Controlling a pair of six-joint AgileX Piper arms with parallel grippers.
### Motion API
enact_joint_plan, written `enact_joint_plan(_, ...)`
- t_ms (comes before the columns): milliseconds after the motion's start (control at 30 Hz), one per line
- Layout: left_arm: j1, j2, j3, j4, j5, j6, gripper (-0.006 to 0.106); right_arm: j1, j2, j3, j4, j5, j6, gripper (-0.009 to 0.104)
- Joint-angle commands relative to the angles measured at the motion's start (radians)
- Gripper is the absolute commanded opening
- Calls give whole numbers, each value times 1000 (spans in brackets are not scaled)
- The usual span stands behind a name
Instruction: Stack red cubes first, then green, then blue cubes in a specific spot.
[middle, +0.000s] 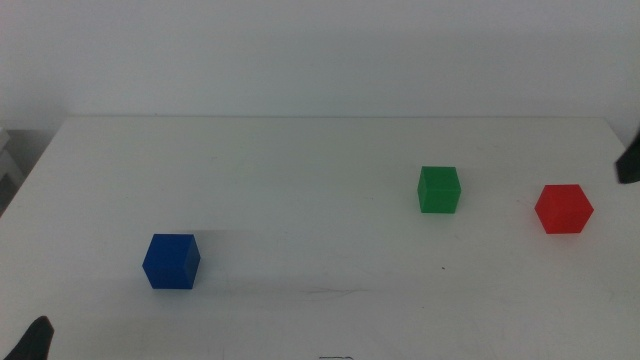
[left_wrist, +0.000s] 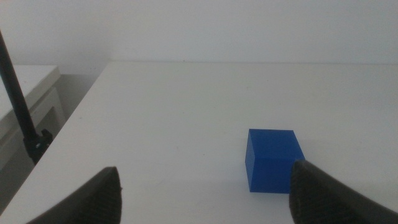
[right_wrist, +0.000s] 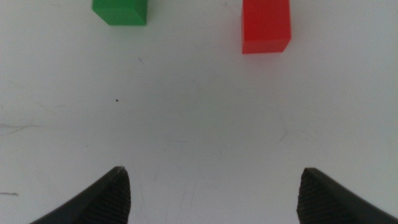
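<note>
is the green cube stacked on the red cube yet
No: in the middle view the small matte green cube sits on the white tabletop, apart from the small matte red cube.

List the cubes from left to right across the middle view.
blue cube → green cube → red cube. All three sit apart on the white table, none stacked.
</note>
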Motion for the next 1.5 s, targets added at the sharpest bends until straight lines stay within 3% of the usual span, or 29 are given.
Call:
enact_joint_plan(0,-2,-17,-3,-8,-79,-8,90,-5,43,-39,-1,-69,-1,91)
enact_joint_plan(167,-2,-17,-3,-8,-79,-8,90,-5,227,-134,-68,-75,-1,91)
enact_joint_plan(633,-2,-17,-3,-8,-79,-8,90,-6,707,-540,-95,65,-7,91)
enact_joint_plan(800,-2,-17,-3,-8,-79,-8,90,-15,751,-571,-132,83,-7,91)
enact_joint_plan(1467,-2,-17,-3,-8,-79,-8,90,-76,836,-571,-95,70,-7,91)
